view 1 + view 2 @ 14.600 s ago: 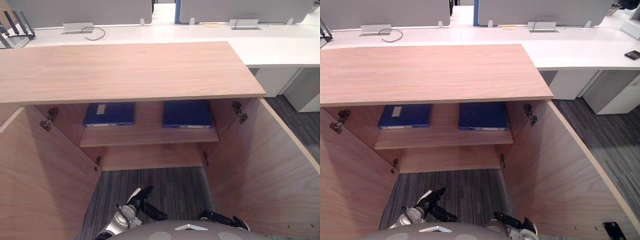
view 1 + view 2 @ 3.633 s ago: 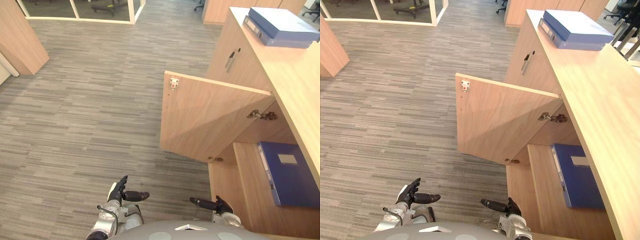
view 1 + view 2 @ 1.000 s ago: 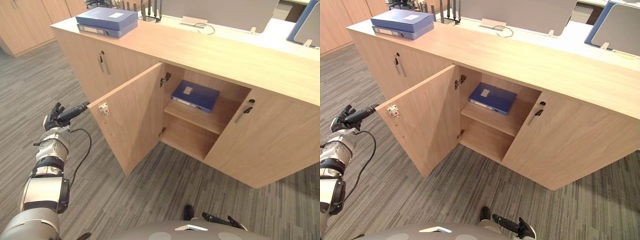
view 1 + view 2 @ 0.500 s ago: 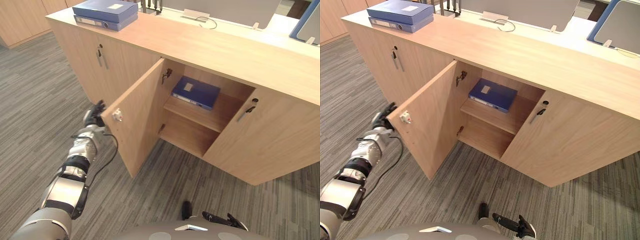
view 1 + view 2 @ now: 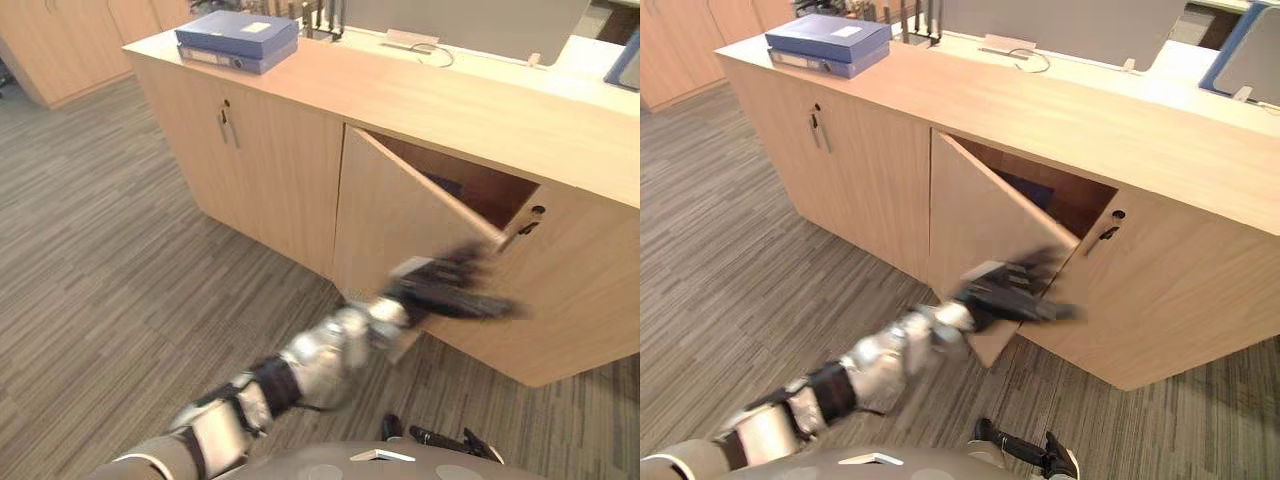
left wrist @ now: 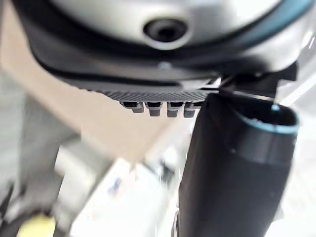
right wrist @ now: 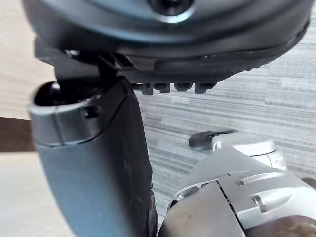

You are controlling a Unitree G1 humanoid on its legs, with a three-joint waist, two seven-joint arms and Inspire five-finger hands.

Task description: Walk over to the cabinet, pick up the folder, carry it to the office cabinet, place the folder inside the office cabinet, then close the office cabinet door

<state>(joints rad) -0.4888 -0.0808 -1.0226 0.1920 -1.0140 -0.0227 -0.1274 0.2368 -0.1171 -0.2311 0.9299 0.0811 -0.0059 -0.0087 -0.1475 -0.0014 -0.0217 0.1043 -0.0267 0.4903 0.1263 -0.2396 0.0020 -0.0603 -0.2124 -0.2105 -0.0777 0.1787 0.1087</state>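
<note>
Left hand (image 5: 452, 287), fingers straight and empty, lies against the ajar cabinet door (image 5: 385, 215) near its free edge.

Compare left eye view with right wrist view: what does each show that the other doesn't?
Left eye view: left hand, fingers straight, at the half-open cabinet door; blue folders on the cabinet. Right wrist view: right hand up close, thumb standing out. Both: the right hand and the grey carpet.
</note>
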